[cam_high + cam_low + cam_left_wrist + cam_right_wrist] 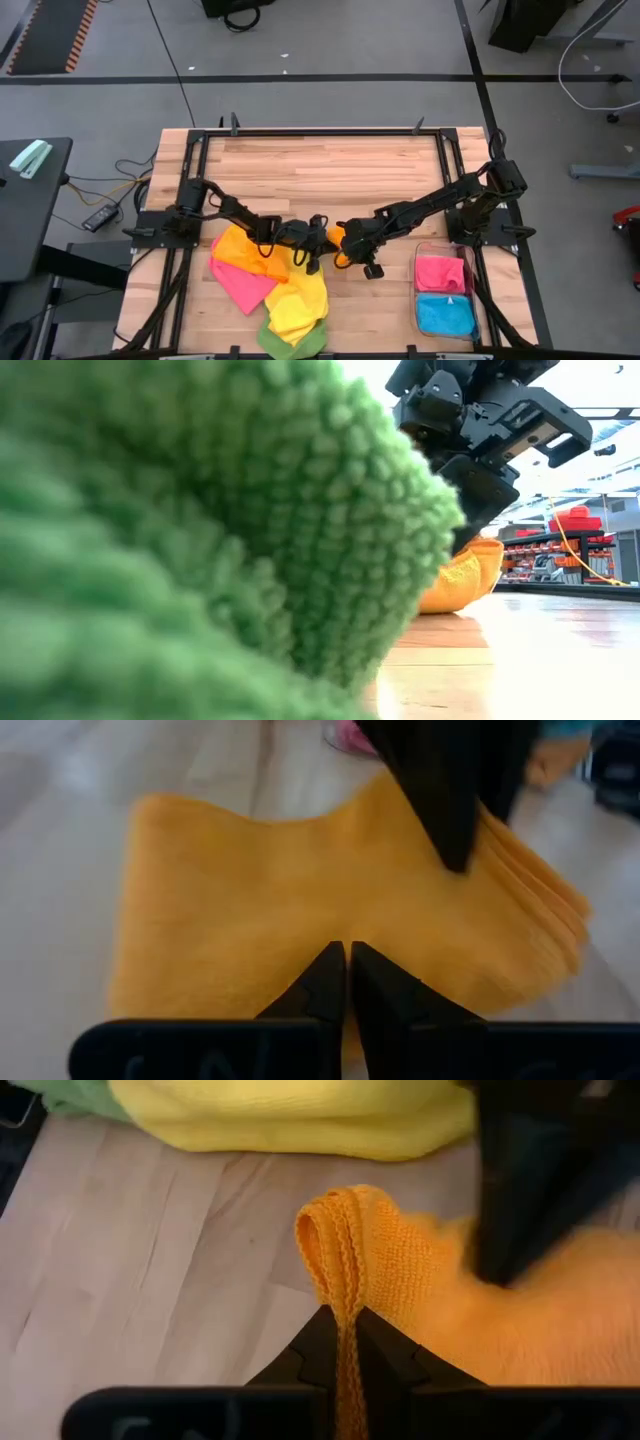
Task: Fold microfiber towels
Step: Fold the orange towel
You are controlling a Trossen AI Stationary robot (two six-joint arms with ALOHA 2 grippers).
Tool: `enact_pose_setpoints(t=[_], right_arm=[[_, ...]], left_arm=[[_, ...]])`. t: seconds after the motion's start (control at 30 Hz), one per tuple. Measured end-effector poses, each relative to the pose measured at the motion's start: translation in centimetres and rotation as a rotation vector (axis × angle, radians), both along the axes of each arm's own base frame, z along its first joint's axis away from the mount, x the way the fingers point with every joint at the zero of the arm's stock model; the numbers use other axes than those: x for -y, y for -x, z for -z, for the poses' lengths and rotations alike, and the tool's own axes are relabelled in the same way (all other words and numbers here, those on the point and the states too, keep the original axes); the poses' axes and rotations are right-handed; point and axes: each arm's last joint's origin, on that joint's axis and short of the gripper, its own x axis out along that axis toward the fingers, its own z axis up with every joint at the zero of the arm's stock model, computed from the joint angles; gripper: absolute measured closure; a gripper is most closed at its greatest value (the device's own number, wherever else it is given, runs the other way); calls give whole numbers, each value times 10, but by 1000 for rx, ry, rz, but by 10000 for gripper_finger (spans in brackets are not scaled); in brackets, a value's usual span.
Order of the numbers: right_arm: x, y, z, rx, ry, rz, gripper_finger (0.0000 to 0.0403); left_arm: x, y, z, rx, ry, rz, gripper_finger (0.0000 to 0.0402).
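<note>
Now I am mid-fold on the orange towel (336,240), which lies at the table's centre just right of the loose pile of towels (268,290). My right gripper (340,1325) is clenched on its doubled hem, and my left gripper (347,960) has its fingers pressed together over the flat cloth, gripping nothing I can make out. Next, I judge, I must carry the pinched edge across and square it before letting go; two folded towels already sit in the bin (418,300) at the near right.
</note>
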Motion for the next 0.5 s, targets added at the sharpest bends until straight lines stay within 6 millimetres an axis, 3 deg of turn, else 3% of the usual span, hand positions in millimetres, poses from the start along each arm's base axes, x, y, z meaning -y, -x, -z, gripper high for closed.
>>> enact_pose_setpoints(t=[0.5], right_arm=[[45,-4,1,-87,-134,228,366]], left_arm=[[7,1,7,-45,-145,77,382]])
